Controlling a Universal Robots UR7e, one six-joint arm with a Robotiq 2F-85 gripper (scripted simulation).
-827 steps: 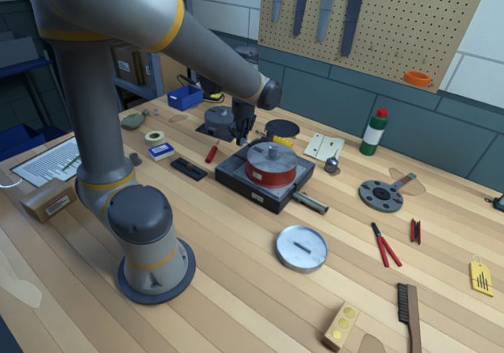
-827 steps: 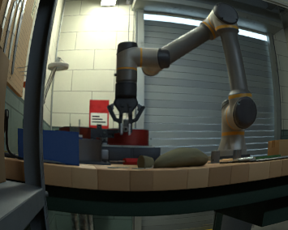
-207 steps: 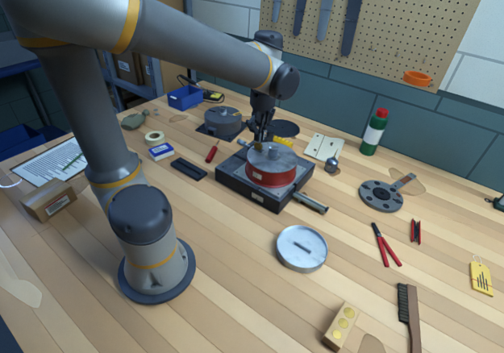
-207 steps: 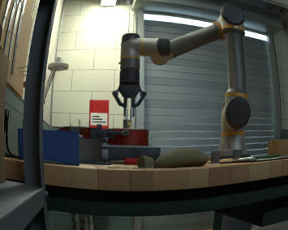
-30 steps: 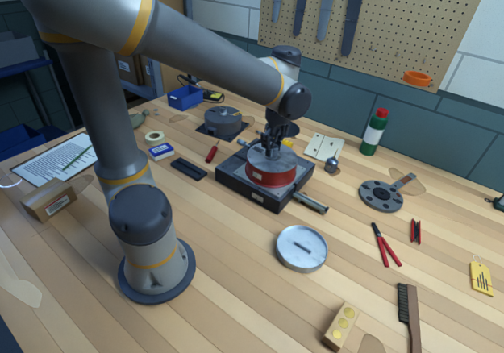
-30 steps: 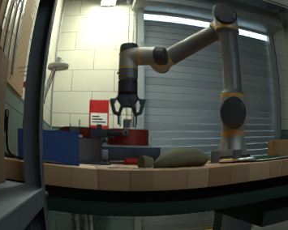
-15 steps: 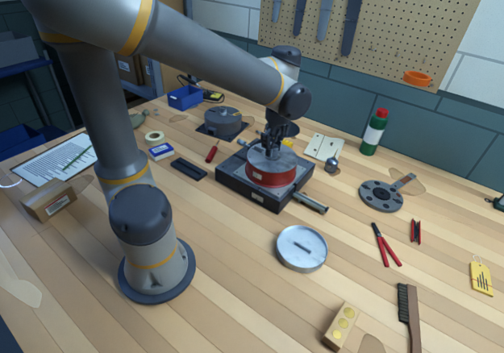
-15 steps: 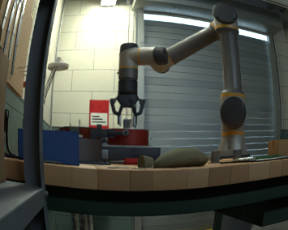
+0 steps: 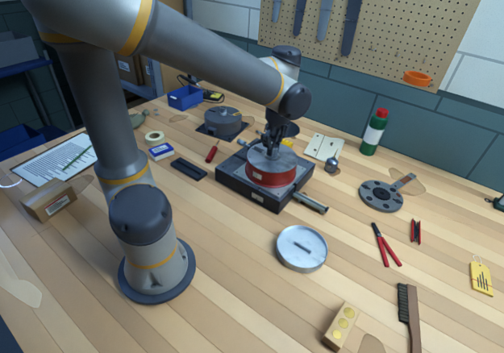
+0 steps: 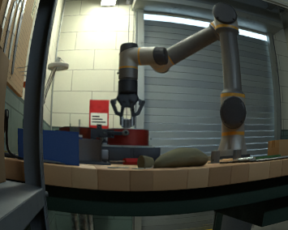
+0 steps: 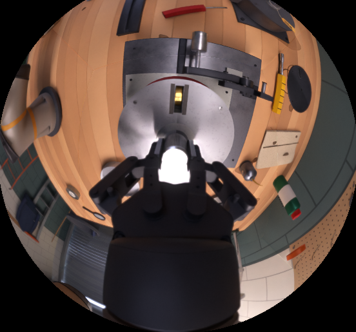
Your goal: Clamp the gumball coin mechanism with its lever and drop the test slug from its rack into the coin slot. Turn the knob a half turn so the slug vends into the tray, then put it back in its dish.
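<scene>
The brass test slug (image 11: 178, 96) sits in the coin slot on the grey top plate of the red gumball coin mechanism (image 9: 271, 167), which rests on its dark base at the bench's middle. The knob (image 11: 175, 155), a bright metal cylinder at the plate's centre, is gripped by my gripper (image 11: 174, 162), which stands straight down over it and is closed around it. The clamp lever (image 11: 229, 77) lies across the base's far side. The round metal dish (image 9: 301, 248) sits in front of the mechanism. The wooden slug rack (image 9: 341, 326) lies near the front edge.
A steel handle (image 9: 310, 202) sticks out of the base toward the dish. Red pliers (image 9: 385, 249), a grey flange (image 9: 381, 195), a green-white bottle (image 9: 373, 132), a hinge plate (image 9: 324, 146) and a second grey mechanism (image 9: 222, 120) lie around it.
</scene>
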